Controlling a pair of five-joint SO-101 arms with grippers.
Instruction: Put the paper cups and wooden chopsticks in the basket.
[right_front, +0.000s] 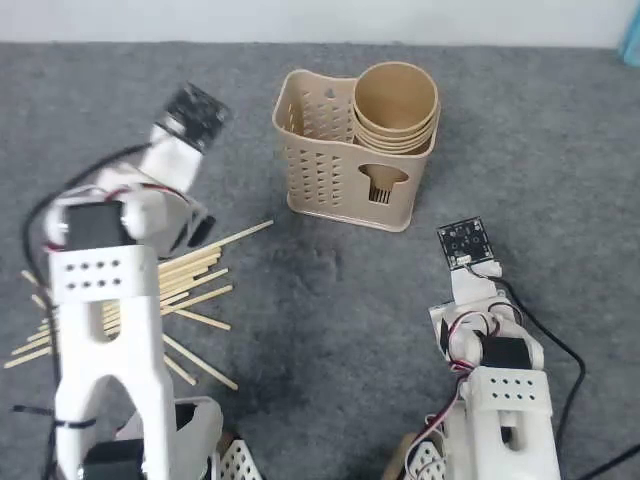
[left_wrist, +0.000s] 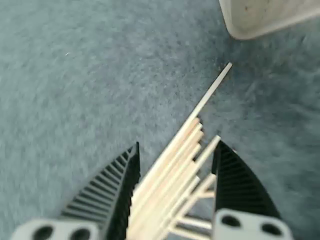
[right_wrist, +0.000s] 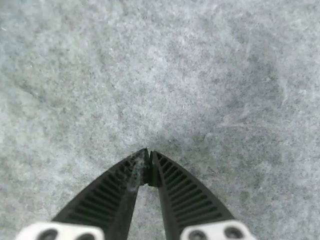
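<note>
Lying underneath: grey felt mat (right_front: 330, 280) | left claw (left_wrist: 178, 145) spread above chopsticks (left_wrist: 210, 92) | right claw (right_wrist: 149, 152) pinched together, empty

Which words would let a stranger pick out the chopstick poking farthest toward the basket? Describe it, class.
Find the beige perforated basket holding stacked paper cups on the grey mat. Beside it lies a fan of wooden chopsticks, partly under the left arm. The lone chopstick is the one whose tip juts well past the bundle, pointing at the basket.
</note>
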